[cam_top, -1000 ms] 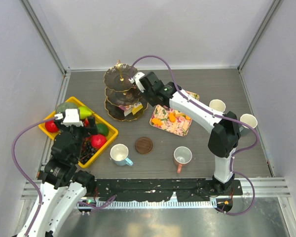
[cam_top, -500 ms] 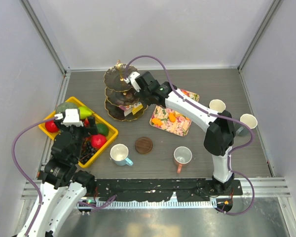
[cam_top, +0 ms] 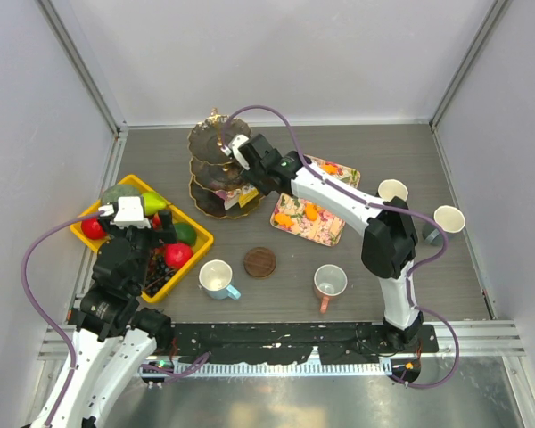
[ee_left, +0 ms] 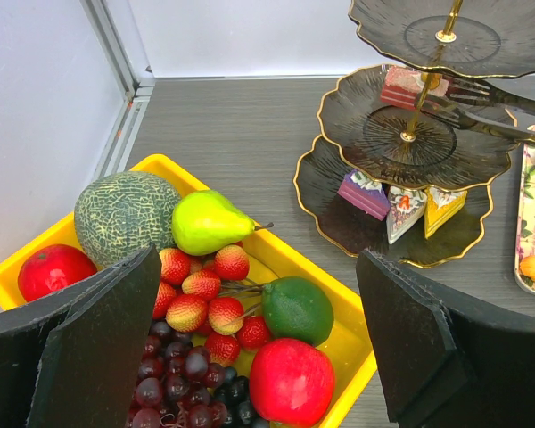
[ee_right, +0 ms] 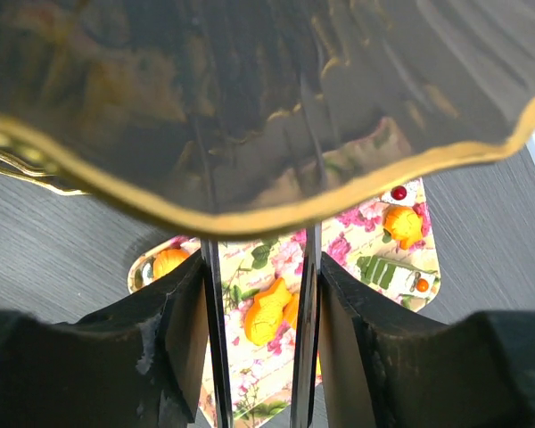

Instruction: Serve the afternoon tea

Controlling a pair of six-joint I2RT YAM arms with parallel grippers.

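Observation:
The dark three-tier stand (cam_top: 205, 141) with its gold handle stands at the back of the table. My right gripper (cam_top: 242, 157) is at its middle tier, half open, holding metal tongs (ee_right: 305, 267) whose arms stand a little apart. In the left wrist view the tongs (ee_left: 481, 94) reach a pink cake slice (ee_left: 399, 86) lying on the middle tier; the tips look slightly apart from it. The bottom tier (ee_left: 339, 223) holds three cake slices (ee_left: 403, 209). Orange pastries (ee_right: 267, 312) lie on the floral tray (cam_top: 325, 234). My left gripper (ee_left: 259, 267) hangs open over the fruit.
The yellow crate (cam_top: 196, 239) of fruit sits at the left. A white mug with a blue handle (cam_top: 216, 277), a brown coaster (cam_top: 259, 261) and a pinkish mug (cam_top: 330, 282) stand in front. A cream mug (cam_top: 392, 190) and another mug (cam_top: 448, 218) are at the right.
My right arm has reached further left over the stand's middle tier, and the tongs' arms have spread apart. The left arm has not moved.

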